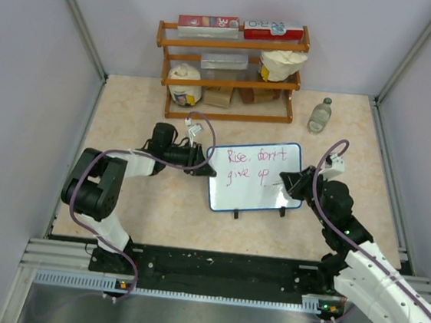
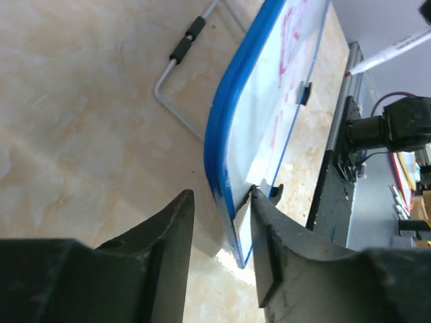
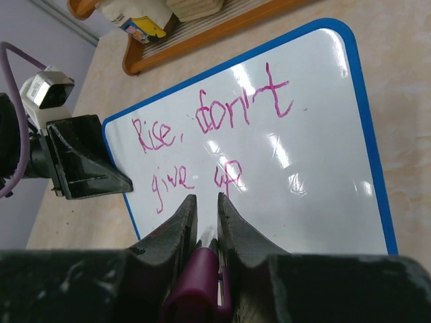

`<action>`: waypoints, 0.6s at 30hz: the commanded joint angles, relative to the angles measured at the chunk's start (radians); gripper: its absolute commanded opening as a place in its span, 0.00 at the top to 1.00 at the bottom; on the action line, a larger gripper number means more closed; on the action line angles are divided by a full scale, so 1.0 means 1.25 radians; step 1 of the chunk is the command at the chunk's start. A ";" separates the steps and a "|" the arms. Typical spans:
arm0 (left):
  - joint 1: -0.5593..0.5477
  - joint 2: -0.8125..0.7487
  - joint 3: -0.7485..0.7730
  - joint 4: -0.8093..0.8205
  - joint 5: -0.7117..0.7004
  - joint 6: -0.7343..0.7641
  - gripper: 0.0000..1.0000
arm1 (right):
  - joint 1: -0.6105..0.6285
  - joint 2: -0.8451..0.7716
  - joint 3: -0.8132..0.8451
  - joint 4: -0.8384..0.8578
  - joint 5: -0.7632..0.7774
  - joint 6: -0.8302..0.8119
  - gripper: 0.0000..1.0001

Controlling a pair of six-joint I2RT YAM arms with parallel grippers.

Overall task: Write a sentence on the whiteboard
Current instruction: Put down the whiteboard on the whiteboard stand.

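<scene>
Centrally on the beige marble-patterned table [image 1: 135, 114]: one small rectangular glossy white whiteboard [image 1: 266, 194] [image 3: 323, 168] [image 2: 262, 121] with a blue rounded-corner frame, set slightly askew between the two arms, two small black feet showing at its near edge. In the left wrist view its framed edge rises off the tabletop, with a grey wire stand [image 2: 165, 94] carrying black sleeves just behind it. Lettering: the sentence [image 1: 255, 166] [image 3: 209, 141], thin pink-magenta marker handwriting in two short lines, "Rise, don't" above "give up", filling the upper left part of the board. Left gripper [image 1: 200, 162] [image 2: 222, 194]: black, reaching in from the left, jaws parted about the board's left edge, one finger to each side of the blue frame. Right gripper [image 1: 286, 186] [image 3: 203, 198]: black, at the board's right near corner, fingers clenched on a marker [image 3: 199, 282] [image 2: 390, 50] with a white barrel and a purple-magenta body; its tip hangs just below the word "up", and whether it touches the surface cannot be told. Behind the board, well apart, a brown wooden rack [image 1: 235, 46] of three tiers holding boxes, bags and jars. Right of the rack, a clear plastic bottle [image 1: 321, 115] standing on the table.
</scene>
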 commanded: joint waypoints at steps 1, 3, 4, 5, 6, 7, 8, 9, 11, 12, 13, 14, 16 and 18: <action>-0.002 -0.045 -0.036 0.011 -0.073 0.031 0.49 | -0.008 -0.043 -0.007 -0.008 -0.036 0.026 1.00; -0.002 -0.085 -0.054 0.033 -0.097 0.030 0.41 | -0.008 -0.064 -0.012 -0.025 -0.037 0.029 1.00; -0.002 -0.102 -0.073 0.041 -0.124 0.030 0.33 | -0.008 -0.071 -0.012 -0.032 -0.040 0.031 1.00; -0.001 -0.120 -0.084 0.054 -0.139 0.031 0.30 | -0.008 -0.079 -0.010 -0.052 -0.039 0.031 1.00; -0.001 -0.152 -0.095 0.064 -0.154 0.027 0.27 | -0.008 -0.093 -0.010 -0.060 -0.040 0.032 1.00; -0.001 -0.171 -0.118 0.071 -0.173 0.027 0.24 | -0.008 -0.102 -0.010 -0.067 -0.042 0.032 1.00; -0.001 -0.188 -0.129 0.080 -0.203 0.027 0.20 | -0.006 -0.109 -0.006 -0.081 -0.044 0.033 1.00; 0.001 -0.224 -0.138 0.092 -0.220 0.025 0.18 | -0.008 -0.115 -0.005 -0.092 -0.047 0.033 1.00; 0.001 -0.261 -0.161 0.096 -0.279 0.026 0.13 | -0.008 -0.128 0.001 -0.109 -0.062 0.034 1.00; 0.002 -0.301 -0.167 0.090 -0.298 0.025 0.11 | -0.006 -0.130 0.001 -0.127 -0.067 0.039 1.00; 0.003 -0.323 -0.181 0.088 -0.316 0.022 0.10 | -0.008 -0.136 0.001 -0.133 -0.074 0.042 1.00; 0.004 -0.346 -0.188 0.088 -0.335 0.019 0.09 | -0.006 -0.138 0.000 -0.141 -0.100 0.049 1.00; 0.004 -0.423 -0.209 0.080 -0.399 0.003 0.02 | -0.008 -0.138 -0.009 -0.160 -0.135 0.062 1.00; 0.004 -0.502 -0.221 0.071 -0.444 -0.008 0.01 | -0.008 -0.142 -0.027 -0.175 -0.155 0.080 1.00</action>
